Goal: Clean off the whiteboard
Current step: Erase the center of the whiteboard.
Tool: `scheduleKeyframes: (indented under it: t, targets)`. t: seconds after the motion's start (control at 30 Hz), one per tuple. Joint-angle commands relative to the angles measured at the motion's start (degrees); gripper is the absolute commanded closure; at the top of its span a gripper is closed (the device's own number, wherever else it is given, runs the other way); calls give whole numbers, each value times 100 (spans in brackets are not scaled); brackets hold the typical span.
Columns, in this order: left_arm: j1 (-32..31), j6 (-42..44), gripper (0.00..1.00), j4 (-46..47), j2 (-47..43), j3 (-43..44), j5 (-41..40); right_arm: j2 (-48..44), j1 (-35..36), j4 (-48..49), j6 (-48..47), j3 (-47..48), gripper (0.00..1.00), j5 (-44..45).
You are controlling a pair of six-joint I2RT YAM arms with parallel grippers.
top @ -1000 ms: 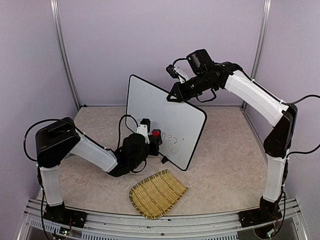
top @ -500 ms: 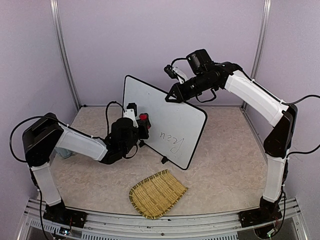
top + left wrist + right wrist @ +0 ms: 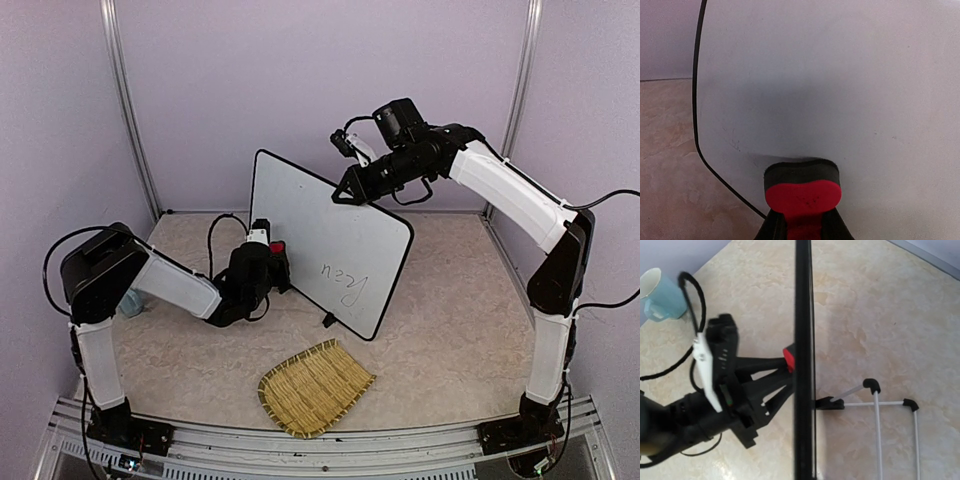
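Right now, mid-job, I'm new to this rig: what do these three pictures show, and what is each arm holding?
Two robot arms are bolted at the near edge of the table. The wide picture comes from a fixed camera above and behind them; the other two come from a camera on each wrist. The right hand pinches the top edge of the standing whiteboard. The left hand grips a red and black eraser, held to the board's face near its left edge. The handwriting lower down is not yet wiped. On the table are a woven mat and a blue cup.
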Motion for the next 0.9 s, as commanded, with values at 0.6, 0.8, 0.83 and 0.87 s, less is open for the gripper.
scheduleKeyframes:
  t: [0.6,0.8,0.83,0.87]
  targets:
    - [-688,118,81,438,552,163,1199,316,387,-539,13,-226,100,-1106]
    - [-952,56,81,546,699,189,1223,292,387,-533,6,-241,100,-1097]
    - [-988,60,81,551,726,212,1234,290,384,-528,-1,-244,100,-1097]
    - [-1027,68,81,559,742,245,1256,296,384,-523,5,-236,100,-1103]
